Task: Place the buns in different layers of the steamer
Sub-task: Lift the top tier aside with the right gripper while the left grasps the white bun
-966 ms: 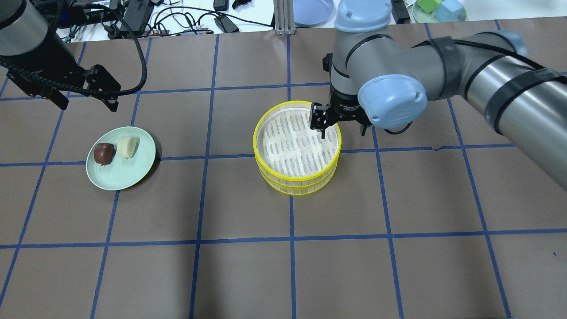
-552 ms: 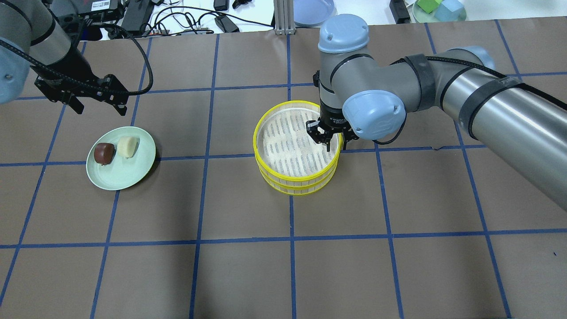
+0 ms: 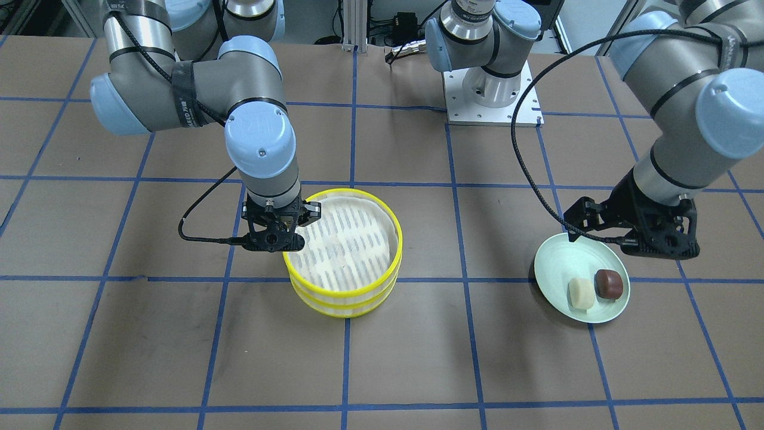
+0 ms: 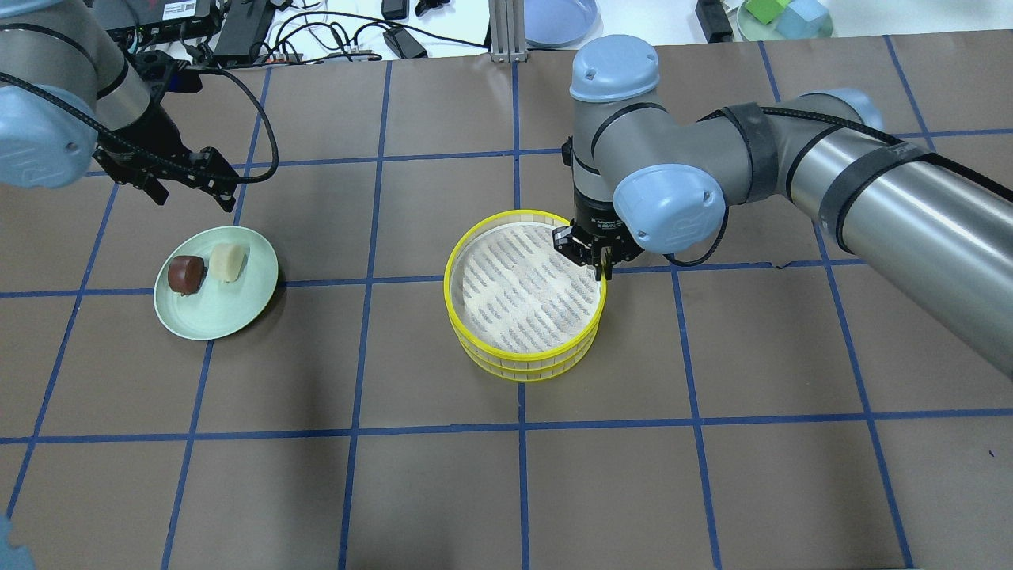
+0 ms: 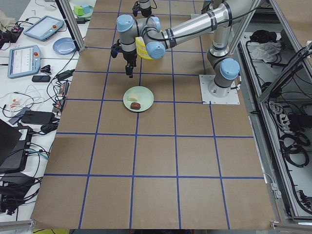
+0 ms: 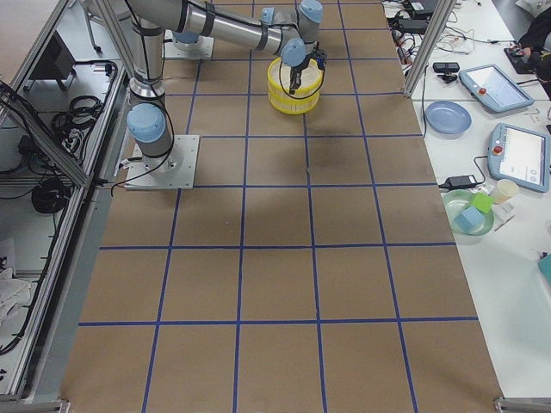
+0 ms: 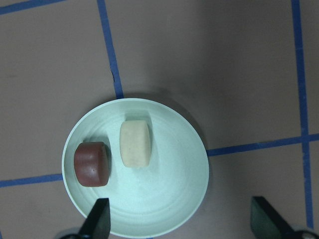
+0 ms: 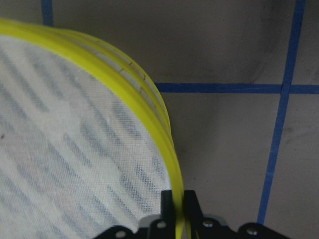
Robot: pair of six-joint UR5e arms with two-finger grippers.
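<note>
The table [image 4: 712, 491] is covered with a brown sheet, marked into squares by blue tape lines. A pale green plate [image 4: 214, 323] is seen resting on it over a crossing of lines toward the robot's left. A stack of two yellow-rimmed steamer baskets [image 4: 518, 362] is set over another crossing near the middle, well apart from the plate. A white mounting plate [image 3: 519, 113] is noted at the robot's edge.

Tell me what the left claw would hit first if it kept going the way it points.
Probably the pale green round plate, on bare surface beside the cream-white bun. The open left claw points down at it, with one finger outside the rim; depth is unclear.
</note>
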